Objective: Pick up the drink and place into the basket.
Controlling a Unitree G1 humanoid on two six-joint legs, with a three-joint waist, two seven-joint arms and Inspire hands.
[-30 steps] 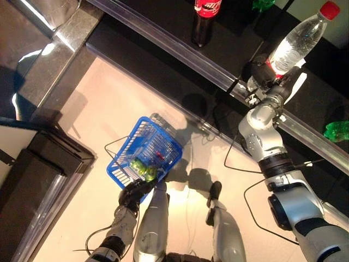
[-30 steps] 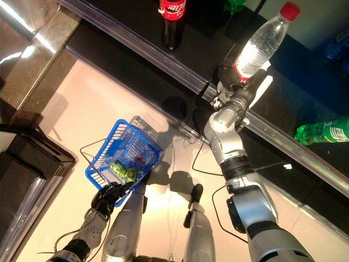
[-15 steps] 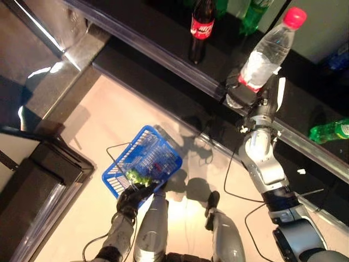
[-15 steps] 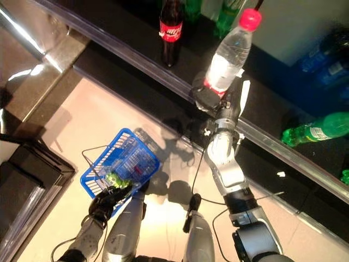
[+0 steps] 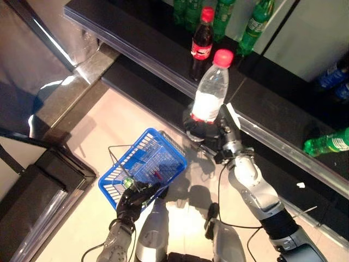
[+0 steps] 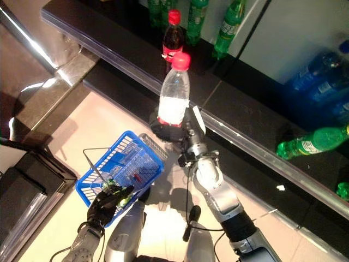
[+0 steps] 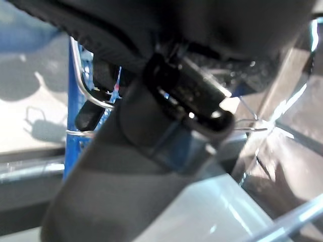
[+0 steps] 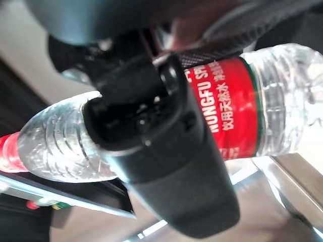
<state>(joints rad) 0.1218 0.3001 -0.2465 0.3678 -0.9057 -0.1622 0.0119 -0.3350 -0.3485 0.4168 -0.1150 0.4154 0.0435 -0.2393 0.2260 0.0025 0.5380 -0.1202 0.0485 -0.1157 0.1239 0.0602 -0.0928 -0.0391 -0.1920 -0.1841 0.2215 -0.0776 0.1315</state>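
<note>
A clear water bottle (image 5: 210, 90) with a red cap and a red label band stands upright in my right hand (image 5: 210, 128), which is shut round its lower part; the label shows in the right wrist view (image 8: 237, 106). The bottle is held off the dark shelf, above and to the right of the blue basket (image 5: 144, 169). My left hand (image 5: 133, 199) is shut on the basket's thin wire handles (image 7: 86, 101) and holds it low at the left. A small green item (image 5: 127, 182) lies in the basket near that hand.
A cola bottle (image 5: 202, 43) and green bottles (image 5: 221, 11) stand on the dark shelf (image 5: 272, 103) behind. A green bottle (image 5: 327, 143) lies at the right, near blue bottles (image 6: 322, 82). A dark cabinet (image 5: 32, 185) stands at the left.
My right hand has carried the water bottle leftward, from the shelf's right part to just above and right of the blue basket. The view has shifted too. The basket stays low.
</note>
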